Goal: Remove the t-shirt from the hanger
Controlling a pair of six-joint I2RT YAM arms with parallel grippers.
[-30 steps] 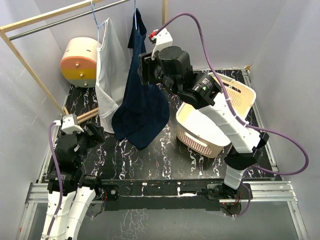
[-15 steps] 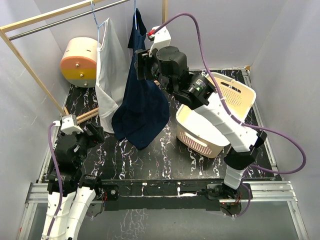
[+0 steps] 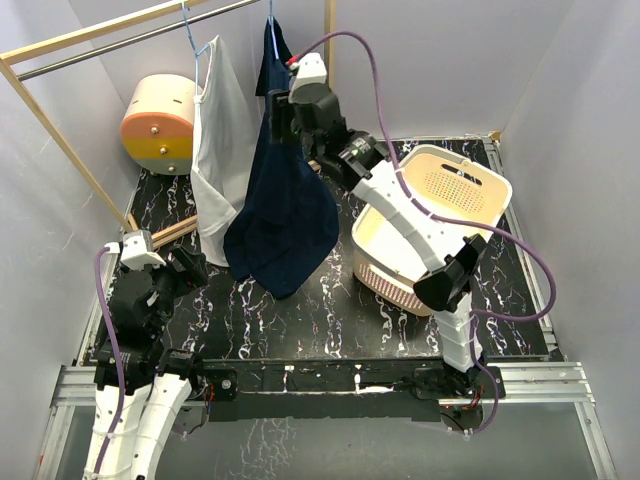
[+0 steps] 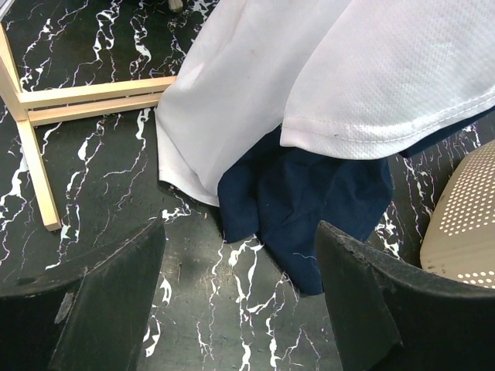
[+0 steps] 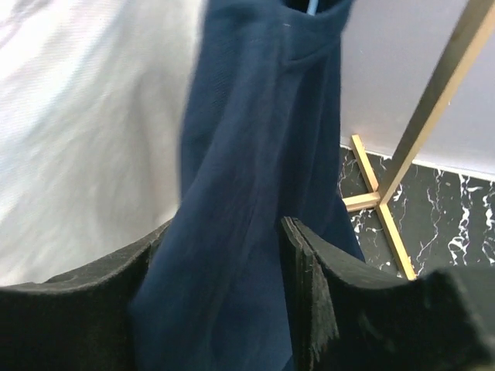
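Note:
A navy t-shirt (image 3: 285,210) hangs from a blue hanger (image 3: 270,25) on the rail, its hem touching the table. My right gripper (image 3: 283,125) is raised against the shirt's upper part. In the right wrist view its jaws (image 5: 226,224) stand apart with the navy fabric (image 5: 255,154) hanging between them, below the hanger's neck (image 5: 311,6). My left gripper (image 3: 190,262) is open and empty, low over the table at the left. Its wrist view shows the navy hem (image 4: 309,201) just beyond the gripper (image 4: 240,226).
A white t-shirt (image 3: 222,130) hangs on a second blue hanger left of the navy one; it also shows in both wrist views (image 4: 309,77) (image 5: 85,139). A cream laundry basket (image 3: 480,190) stands at the right. A wooden rack frame (image 3: 60,140) and an orange-and-cream drum (image 3: 160,122) stand at the back left.
My right arm has stretched down and back, carrying its gripper lower towards the navy t-shirt. The left arm has not moved.

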